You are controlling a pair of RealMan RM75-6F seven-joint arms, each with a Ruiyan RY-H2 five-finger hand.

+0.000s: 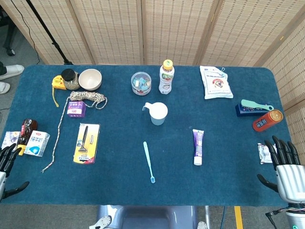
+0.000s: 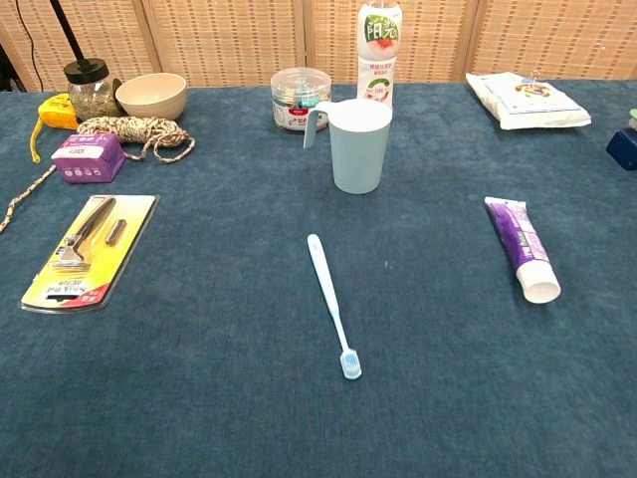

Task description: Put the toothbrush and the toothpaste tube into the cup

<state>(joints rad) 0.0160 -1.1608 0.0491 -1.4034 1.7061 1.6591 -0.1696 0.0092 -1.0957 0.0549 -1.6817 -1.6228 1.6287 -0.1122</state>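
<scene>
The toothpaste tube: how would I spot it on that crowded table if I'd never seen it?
Start at the pale blue cup standing near the middle of the blue table. Look nearer the robot and to the right: the toothpaste tube lies flat there, alone. It is purple with a white cap, short and thick, unlike the thin light-blue toothbrush lying left of it.

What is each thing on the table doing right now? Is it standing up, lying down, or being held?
cup: upright, empty as far as visible
toothbrush: lying flat, not held
toothpaste tube: lying flat, cap on
drink bottle: upright, capped
bowl: upright
left hand: open, holding nothing
right hand: open, holding nothing
</scene>
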